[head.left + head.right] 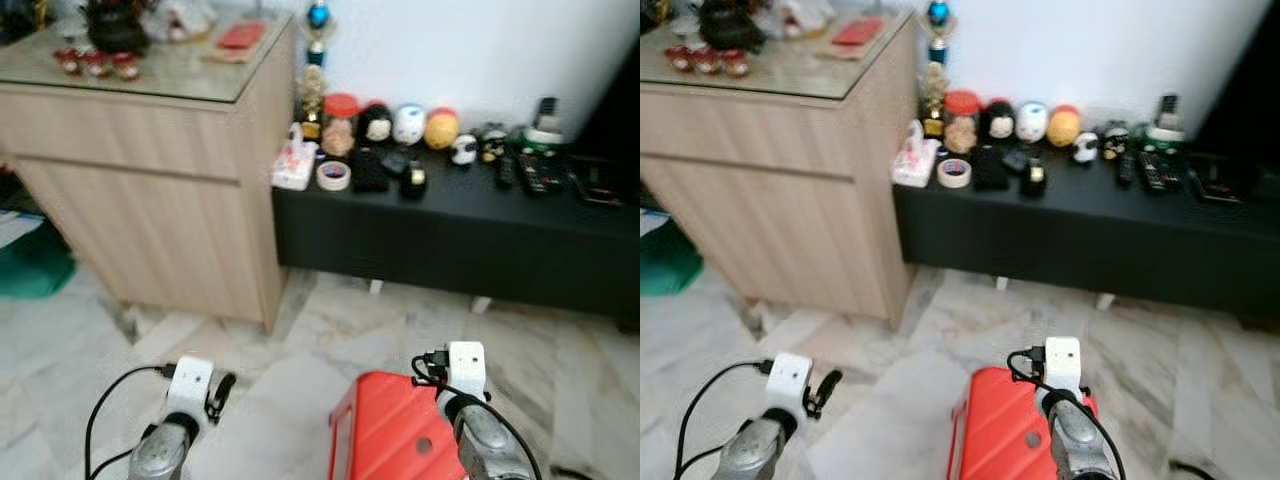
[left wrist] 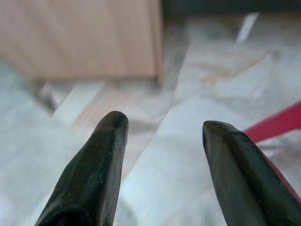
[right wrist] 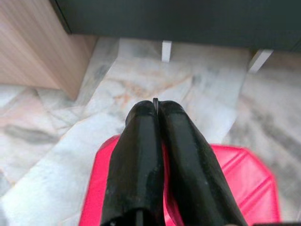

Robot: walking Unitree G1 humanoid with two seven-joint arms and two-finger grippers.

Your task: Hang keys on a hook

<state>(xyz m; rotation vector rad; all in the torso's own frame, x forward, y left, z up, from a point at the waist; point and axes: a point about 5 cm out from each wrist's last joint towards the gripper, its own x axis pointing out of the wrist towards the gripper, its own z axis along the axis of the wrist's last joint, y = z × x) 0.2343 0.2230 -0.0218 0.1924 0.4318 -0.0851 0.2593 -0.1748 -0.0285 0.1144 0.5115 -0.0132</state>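
My right gripper [image 3: 156, 106] hangs over a red plastic case [image 3: 244, 179] on the marble floor. Its fingers are shut, and a thin sliver of metal [image 3: 155, 100], a bit of the keys, pokes out between the tips. In the left eye view the right wrist [image 1: 465, 375] is low at the bottom right, above the red case [image 1: 390, 430]. My left gripper [image 2: 162, 127] is open with nothing between its fingers [image 2: 106, 155], low over the floor at the bottom left. Its wrist [image 1: 190, 385] sits in front of the wooden cabinet.
A light wooden cabinet [image 1: 150, 200] with a glass top stands at the left. A low black bench [image 1: 450, 235] runs along the white wall, bearing a tape roll [image 1: 333, 175], round figurines [image 1: 410, 124] and remotes [image 1: 535, 172]. Marble floor [image 1: 300, 340] lies between me and both.
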